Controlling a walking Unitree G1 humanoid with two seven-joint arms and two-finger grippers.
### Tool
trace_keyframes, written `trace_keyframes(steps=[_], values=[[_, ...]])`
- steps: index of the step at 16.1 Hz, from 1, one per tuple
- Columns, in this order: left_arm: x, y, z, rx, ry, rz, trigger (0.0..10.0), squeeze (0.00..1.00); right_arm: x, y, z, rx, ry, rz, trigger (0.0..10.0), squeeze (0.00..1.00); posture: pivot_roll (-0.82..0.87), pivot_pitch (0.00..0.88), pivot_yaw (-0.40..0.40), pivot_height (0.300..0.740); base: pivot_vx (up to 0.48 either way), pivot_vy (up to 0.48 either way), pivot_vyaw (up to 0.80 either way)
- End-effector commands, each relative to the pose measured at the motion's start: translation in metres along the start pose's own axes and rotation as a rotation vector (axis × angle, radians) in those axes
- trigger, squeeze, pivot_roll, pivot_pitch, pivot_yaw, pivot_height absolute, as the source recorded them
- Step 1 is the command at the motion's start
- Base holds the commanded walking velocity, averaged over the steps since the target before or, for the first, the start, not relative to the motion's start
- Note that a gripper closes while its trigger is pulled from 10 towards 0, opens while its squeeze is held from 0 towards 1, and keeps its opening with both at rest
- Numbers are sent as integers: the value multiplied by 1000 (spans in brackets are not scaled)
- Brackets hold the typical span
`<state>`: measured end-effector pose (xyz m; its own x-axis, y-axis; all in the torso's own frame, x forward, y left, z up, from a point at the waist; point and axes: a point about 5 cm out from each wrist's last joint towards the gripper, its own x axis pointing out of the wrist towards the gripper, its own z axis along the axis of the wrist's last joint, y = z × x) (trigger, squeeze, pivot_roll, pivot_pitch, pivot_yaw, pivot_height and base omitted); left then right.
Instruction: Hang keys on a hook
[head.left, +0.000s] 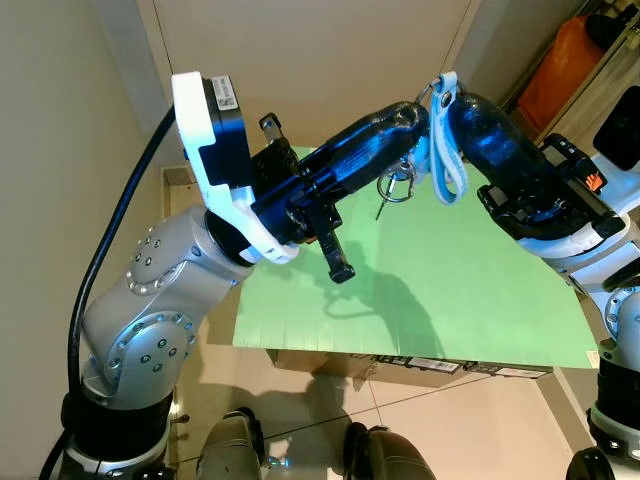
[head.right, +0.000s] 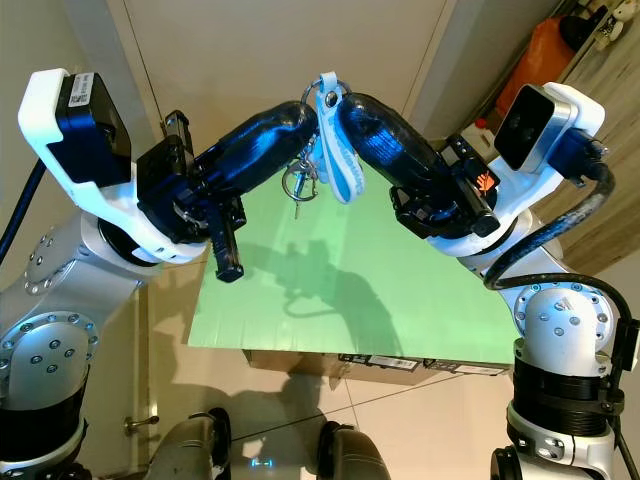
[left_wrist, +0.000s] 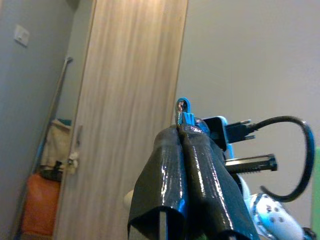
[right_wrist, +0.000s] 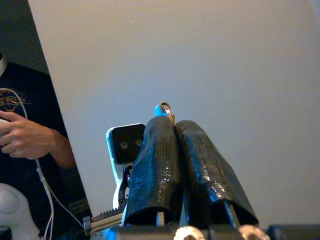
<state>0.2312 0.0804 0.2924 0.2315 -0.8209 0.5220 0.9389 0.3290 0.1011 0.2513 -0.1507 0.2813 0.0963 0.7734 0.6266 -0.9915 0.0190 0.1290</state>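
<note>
Both grippers, left (head.left: 420, 112) and right (head.left: 455, 108), pinched the keys (head.left: 398, 185) aloft together; hanging remained undone, no hook visible.

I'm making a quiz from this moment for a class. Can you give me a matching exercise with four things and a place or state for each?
Things:
1. left gripper
2. keys
3. green mat
4. blue strap

States:
A. lies flat on a cardboard box
B. dangle on a metal ring
C. hangs as a loop beside the keys
D. shut, tip to tip with the right gripper

Pairs: 1-D, 2-B, 3-A, 4-C
</note>
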Motion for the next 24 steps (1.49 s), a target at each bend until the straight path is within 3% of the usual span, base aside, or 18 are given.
trace_keyframes(steps=[1,2,8,10,11,14,16,17,18,22,24], values=[[0,4,0,22,6,34,7647,0,2,3,5,-39,-11,13,0,0,17,160,-78,740,0,0,0],[1,7,-1,19,7,61,10000,1000,3,2,5,-43,-14,4,0,0,17,162,-80,740,0,0,0],[0,8,-1,17,11,77,10000,1000,4,-4,7,-70,-36,-53,0,0,17,163,-80,740,0,0,0],[0,11,-2,34,15,100,10000,1000,4,-17,6,-108,-24,-166,0,0,16,165,-81,740,0,0,0],[0,13,-2,46,21,118,10000,1000,2,-30,4,-137,12,-280,0,0,16,165,-81,740,0,0,0],[0,14,-3,53,31,125,10000,1000,-12,-59,-6,-210,231,-563,0,0,16,165,-81,740,0,0,0],[0,14,-4,55,35,125,10000,1000,-21,-68,-18,-267,444,-649,0,0,16,165,-81,740,0,0,0],[0,14,-5,56,37,125,10000,1000,-32,-74,-41,-343,721,-706,0,0,10,166,-83,740,0,0,0],[0,14,-5,57,39,125,10000,1000,-37,-78,-60,-381,878,-718,0,0,10,166,-83,740,0,0,0],[1,14,-6,65,43,128,10000,1000,-52,-96,-94,-408,1053,-832,0,0,8,164,-94,740,0,0,0],[2,14,-7,66,44,129,10000,1000,-65,-111,-98,-352,1020,-970,0,0,8,162,-95,740,0,0,0]])
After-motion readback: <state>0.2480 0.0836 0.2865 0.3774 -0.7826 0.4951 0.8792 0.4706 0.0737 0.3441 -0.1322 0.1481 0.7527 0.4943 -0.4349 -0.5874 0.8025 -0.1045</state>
